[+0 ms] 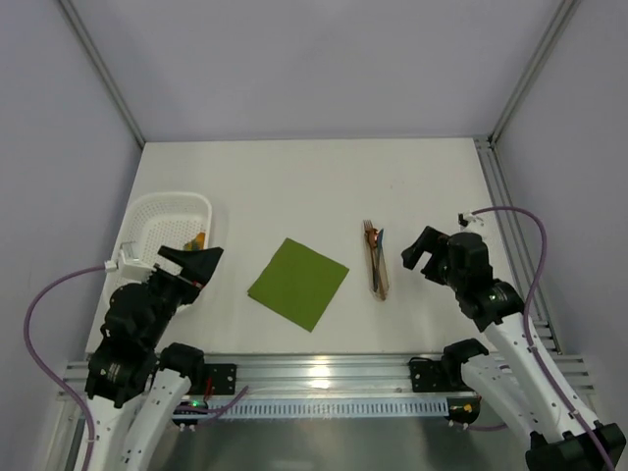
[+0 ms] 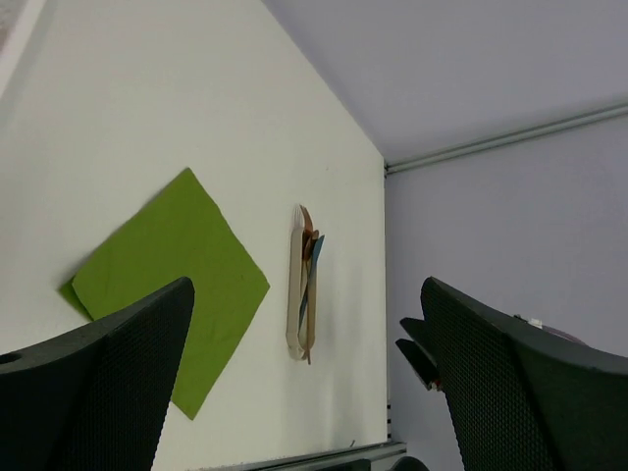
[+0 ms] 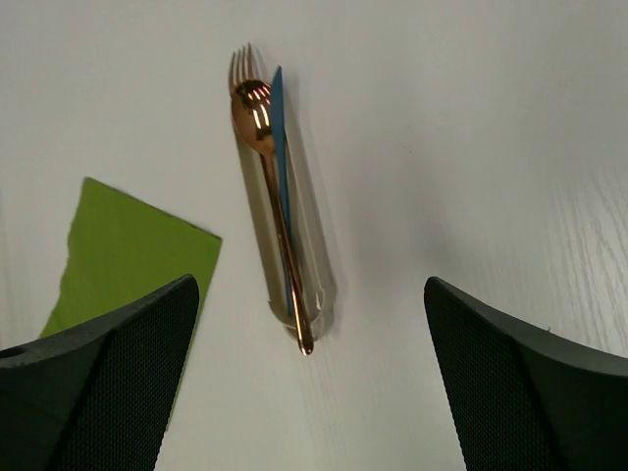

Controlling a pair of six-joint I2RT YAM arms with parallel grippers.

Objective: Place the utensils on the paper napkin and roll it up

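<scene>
We see the paper napkin (image 1: 298,283) lying flat and unrolled on the table (image 1: 294,186), an olive-green square turned corner-on. To its right, apart from it, lie the utensils (image 1: 374,259): a copper-brown fork and spoon and a blue knife stacked lengthwise, heads toward the far edge.

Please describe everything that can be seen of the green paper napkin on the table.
The paper napkin is a thin, plain olive-green square with a matte surface and no print or marks. It lies flat and unrolled on the white table, turned so that its corners point like a diamond. It sits between the white basket on the left arm's side and the utensils on the right arm's side, clearly apart from both. Nothing lies on it, and only the table touches it.
</scene>
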